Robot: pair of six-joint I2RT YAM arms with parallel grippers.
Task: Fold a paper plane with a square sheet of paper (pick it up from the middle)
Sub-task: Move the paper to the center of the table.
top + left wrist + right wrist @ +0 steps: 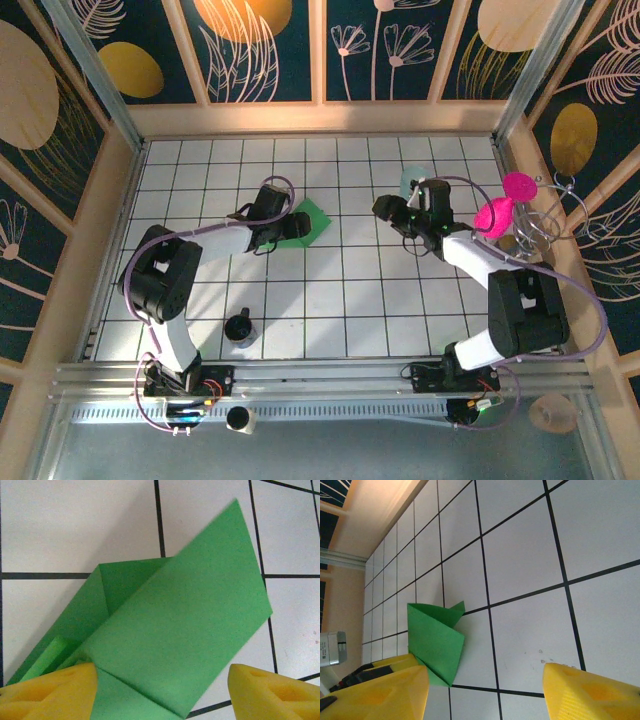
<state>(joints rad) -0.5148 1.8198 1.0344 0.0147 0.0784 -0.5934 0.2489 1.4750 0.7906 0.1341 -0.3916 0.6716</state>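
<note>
Left arm (215, 240) bent over paper (315, 218) (fingers (50, 695) apart).

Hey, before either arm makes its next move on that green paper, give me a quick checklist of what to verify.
1. Left gripper open over the square sheet of paper: ok.
2. Right gripper open and empty: ok.
3. Folds lying flat: not ok, one flap looks lifted.
4. Pale teal cup apart from the sheet: ok.
5. Folded edges lined up: cannot tell.
</note>
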